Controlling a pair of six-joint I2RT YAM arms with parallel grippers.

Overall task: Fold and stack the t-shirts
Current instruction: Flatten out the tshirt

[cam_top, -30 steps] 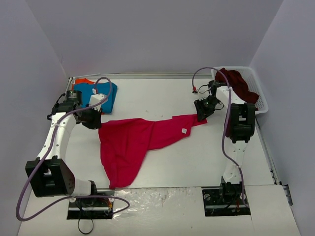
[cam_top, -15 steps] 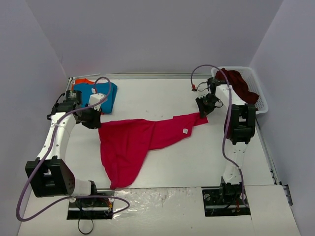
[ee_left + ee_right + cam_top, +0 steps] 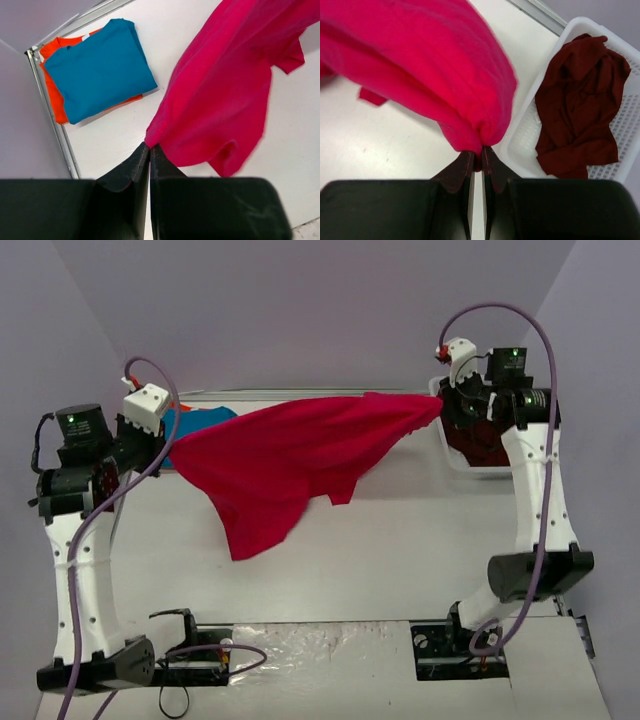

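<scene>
At the far right corner of the table (image 3: pixel 420 540), a white mesh basket (image 3: pixel 527 137) holds a crumpled dark maroon t-shirt (image 3: pixel 580 110). At the far left corner a folded blue t-shirt (image 3: pixel 100 75) lies on an orange t-shirt (image 3: pixel 52 100). The crimson-pink t-shirt (image 3: pixel 290 455) is stretched in the air over the far half of the table, its middle sagging and its lowest tip seemingly clear of the surface. The left gripper (image 3: pixel 149 150) and right gripper (image 3: pixel 476 155) each clench a bunched end of it.
</scene>
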